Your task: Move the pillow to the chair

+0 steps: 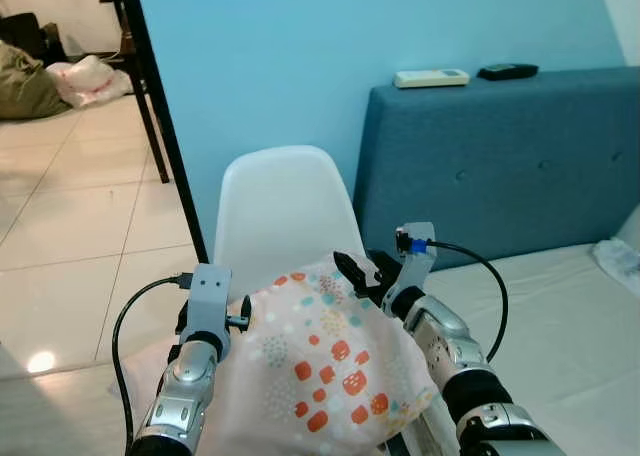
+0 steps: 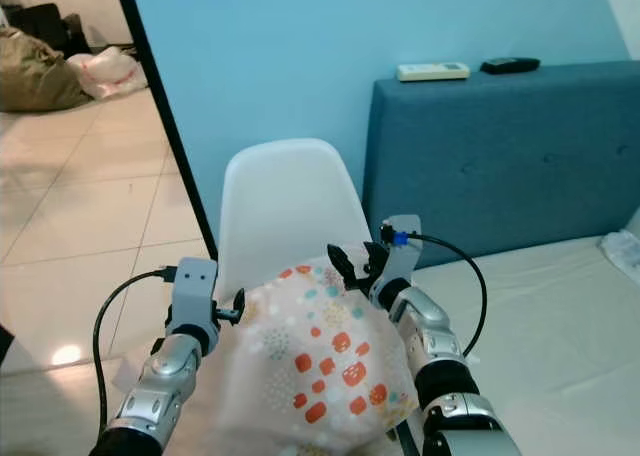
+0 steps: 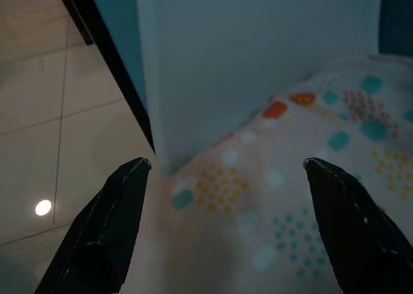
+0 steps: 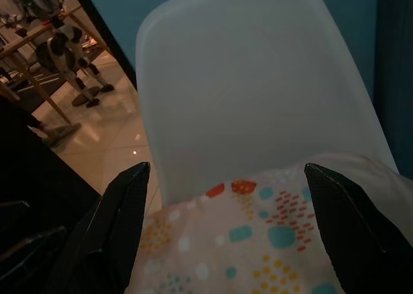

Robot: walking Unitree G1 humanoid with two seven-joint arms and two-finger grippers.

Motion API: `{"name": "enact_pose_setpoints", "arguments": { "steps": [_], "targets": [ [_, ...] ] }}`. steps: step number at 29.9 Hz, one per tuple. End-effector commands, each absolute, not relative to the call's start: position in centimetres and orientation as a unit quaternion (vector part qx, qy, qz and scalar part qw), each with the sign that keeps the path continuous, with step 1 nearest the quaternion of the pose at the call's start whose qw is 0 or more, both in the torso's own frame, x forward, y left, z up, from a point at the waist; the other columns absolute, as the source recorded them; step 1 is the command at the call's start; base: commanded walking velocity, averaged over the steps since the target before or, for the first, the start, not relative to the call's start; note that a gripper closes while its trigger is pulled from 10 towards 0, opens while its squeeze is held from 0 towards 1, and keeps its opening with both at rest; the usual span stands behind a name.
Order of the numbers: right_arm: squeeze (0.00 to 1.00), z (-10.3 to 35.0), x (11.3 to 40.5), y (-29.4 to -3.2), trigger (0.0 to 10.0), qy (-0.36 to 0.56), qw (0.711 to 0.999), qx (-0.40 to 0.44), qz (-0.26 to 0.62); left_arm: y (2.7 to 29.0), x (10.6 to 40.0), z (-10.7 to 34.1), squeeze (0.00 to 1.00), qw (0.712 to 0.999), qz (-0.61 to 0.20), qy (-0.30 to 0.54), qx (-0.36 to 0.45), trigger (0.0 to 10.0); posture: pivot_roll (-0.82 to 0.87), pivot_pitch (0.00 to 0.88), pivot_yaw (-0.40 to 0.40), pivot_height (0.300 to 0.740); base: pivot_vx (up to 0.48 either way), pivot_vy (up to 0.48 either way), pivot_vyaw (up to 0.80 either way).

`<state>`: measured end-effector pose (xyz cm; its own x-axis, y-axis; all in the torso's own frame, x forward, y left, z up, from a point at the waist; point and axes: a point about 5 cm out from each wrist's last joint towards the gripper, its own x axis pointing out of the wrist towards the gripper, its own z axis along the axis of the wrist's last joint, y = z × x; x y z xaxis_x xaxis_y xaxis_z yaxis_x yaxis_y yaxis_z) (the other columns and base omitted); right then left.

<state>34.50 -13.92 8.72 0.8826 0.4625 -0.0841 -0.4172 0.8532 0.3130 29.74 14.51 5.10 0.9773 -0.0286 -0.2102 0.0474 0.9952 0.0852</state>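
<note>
Ahead of both sets of fingers you have the blue wall [image 1: 300, 56], and to the right of them the blue headboard [image 1: 520, 156] and the pale bed [image 1: 560, 326]. Left of the fingers lies the tiled floor [image 1: 70, 236], with a black post [image 1: 160, 116] slanting down beside the wall.

The white chair [image 1: 280, 211] stands directly beyond the fingers, its back rising above them.

The pillow [image 1: 320, 366], pale with orange and teal spots, sits between your two grippers, its far edge up against the chair back. You cannot tell whether it rests on the seat.

Your left gripper [image 3: 226, 171] is at the pillow's left edge; its fingers [image 3: 103, 229] are spread wide, with the pillow lying between and beneath them. Your right gripper [image 4: 226, 171] is at the pillow's upper right corner; its fingers [image 4: 342, 223] are likewise spread, pillow below and chair back beyond.

On top of the headboard, well beyond the right fingers, lie a white remote [image 1: 430, 77] and a black remote [image 1: 507, 71].
</note>
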Motion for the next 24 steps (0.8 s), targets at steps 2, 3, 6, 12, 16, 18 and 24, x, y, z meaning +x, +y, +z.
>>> {"name": "enact_pose_setpoints", "arguments": {
  "steps": [2,3,6,12,16,18,24],
  "targets": [
    [0.0,7.5,34.0,-13.8,10.0,0.098,0.96,0.141,0.219,14.7,28.9,3.7,0.0,0.99,-0.02,0.127,0.055,10.0,0.02,0.006,-0.02,0.74,0.0,0.0,0.0],
    [0.0,7.1,33.9,-13.8,10.0,0.106,0.961,0.141,0.212,14.7,28.8,3.5,0.0,0.99,-0.02,0.13,0.056,10.0,0.02,0.004,-0.02,0.74,0.0,0.0,0.0],
    [0.0,5.8,33.4,-14.0,10.0,0.129,0.963,0.137,0.195,14.8,28.6,3.0,0.0,0.989,-0.02,0.138,0.059,10.0,0.02,0.002,-0.021,0.74,0.0,0.0,0.0],
    [0.0,3.0,31.6,-14.8,10.0,0.178,0.962,0.131,0.16,15.2,27.9,2.0,0.0,0.986,-0.017,0.154,0.063,10.0,0.02,0.0,-0.021,0.74,-0.209,0.0,0.0],
    [0.0,1.6,30.6,-15.4,10.0,0.207,0.961,0.127,0.136,15.4,27.6,1.4,0.0,0.984,-0.016,0.163,0.064,10.0,0.02,0.0,-0.021,0.74,-0.274,0.0,0.0],
    [0.0,0.6,29.8,-15.9,10.0,0.226,0.959,0.121,0.119,15.5,27.2,0.9,0.0,0.983,-0.017,0.173,0.067,10.0,0.02,0.0,-0.021,0.74,-0.285,0.0,0.0],
    [0.0,-2.1,27.2,-17.3,10.0,0.283,0.949,0.115,0.079,15.7,25.7,-1.2,0.0,0.974,-0.017,0.216,0.069,10.0,0.02,0.0,-0.019,0.74,-0.32,0.0,0.0]
  ]
}}
